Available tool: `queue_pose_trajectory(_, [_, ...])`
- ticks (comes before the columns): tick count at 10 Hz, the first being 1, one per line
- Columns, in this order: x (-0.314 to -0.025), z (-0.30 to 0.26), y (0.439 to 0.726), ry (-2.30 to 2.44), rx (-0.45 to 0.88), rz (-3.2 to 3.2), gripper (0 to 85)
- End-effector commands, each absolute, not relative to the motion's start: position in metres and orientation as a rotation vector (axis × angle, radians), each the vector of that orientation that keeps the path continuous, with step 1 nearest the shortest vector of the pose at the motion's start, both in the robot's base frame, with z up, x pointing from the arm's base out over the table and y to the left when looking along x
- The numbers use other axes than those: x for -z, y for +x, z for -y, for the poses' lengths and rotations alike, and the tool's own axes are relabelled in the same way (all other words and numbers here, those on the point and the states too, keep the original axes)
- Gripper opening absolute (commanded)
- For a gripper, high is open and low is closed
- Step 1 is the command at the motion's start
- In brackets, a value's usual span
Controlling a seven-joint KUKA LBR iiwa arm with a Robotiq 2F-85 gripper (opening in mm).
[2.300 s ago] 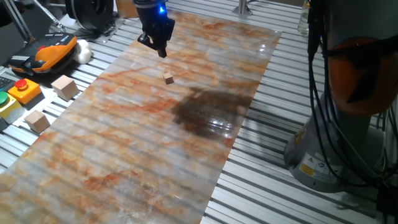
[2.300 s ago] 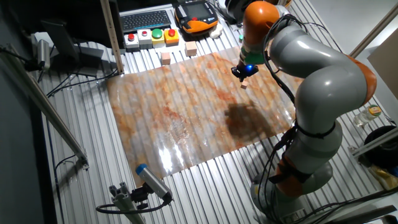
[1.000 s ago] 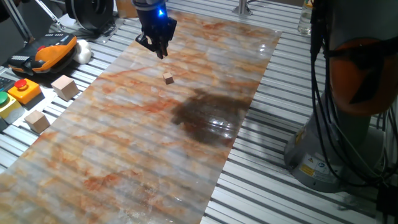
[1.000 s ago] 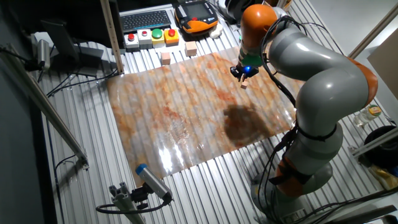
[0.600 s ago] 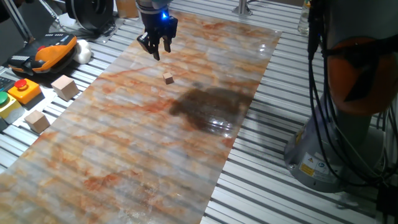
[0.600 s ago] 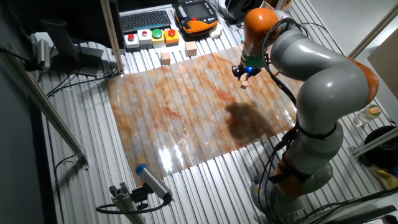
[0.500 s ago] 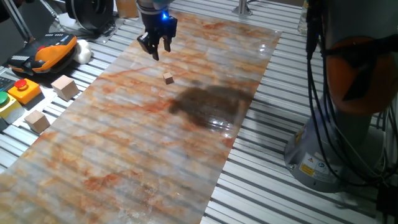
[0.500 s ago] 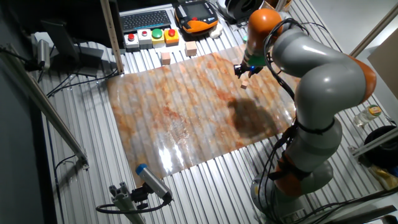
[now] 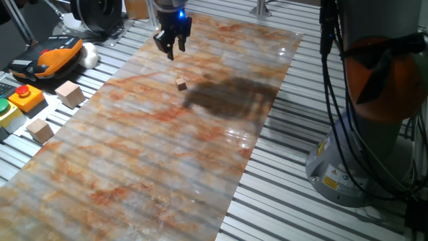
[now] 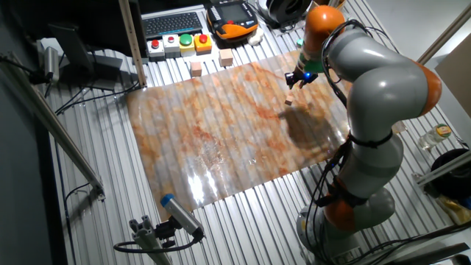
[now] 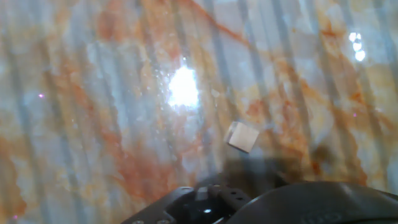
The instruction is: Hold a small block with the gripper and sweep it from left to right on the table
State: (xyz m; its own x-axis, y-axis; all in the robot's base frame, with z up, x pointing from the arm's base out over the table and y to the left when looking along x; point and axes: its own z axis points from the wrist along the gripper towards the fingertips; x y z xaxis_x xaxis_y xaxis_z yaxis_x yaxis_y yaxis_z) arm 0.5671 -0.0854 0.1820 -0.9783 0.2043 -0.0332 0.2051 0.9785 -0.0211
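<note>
One tiny tan cube, the small block (image 9: pixel 181 83), lay alone on the marbled sheet of the table (image 9: pixel 134 167), in the far part of the sheet in the one fixed view. Nothing touched it. The gripper (image 9: pixel 172 50) hung above the sheet, farther away than the block and a little to the left of it, clearly apart from it. Its two dark fingers (image 9: pixel 168 52) pointed downward with a visible gap between them, and nothing was between them, so the fingers were spread and empty. A blue light shone on the gripper body.

In the other fixed view, the gripper (image 10: pixel 301 79) was near the right edge of the sheet, and the small block (image 10: pixel 289 101) lay on the sheet below it in the picture, to the near left. The grey and orange arm (image 10: pixel 375 81) reached over from the right side of the table (image 10: pixel 243 213).

In the hand view, the small block (image 11: pixel 241 137) was seen right of the middle, resting on the glossy sheet, with a bright reflection to its left. Dark parts of the hand filled the bottom edge.

Two larger pale cubes (image 9: pixel 69 93) stood on the ribbed metal at the left of the sheet, near a box with coloured buttons (image 9: pixel 24 96) and an orange and black pendant (image 9: pixel 50 56).
</note>
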Motion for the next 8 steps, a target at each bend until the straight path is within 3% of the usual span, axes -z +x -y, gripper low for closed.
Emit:
queue_pose_trajectory(1, [-0.1821, 0.0855, 0.567, 0.356, 0.037, -3.111, 34.0])
queue_pose_trajectory(6, [-0.1821, 0.0855, 0.567, 0.58, 0.006, -3.079, 34.0])
queue_pose_trajectory(7, [-0.1821, 0.0855, 0.567, 0.582, 0.006, -3.079, 17.0])
queue_pose_trajectory(8, [-0.1821, 0.0855, 0.567, 0.59, 0.006, -3.079, 17.0])
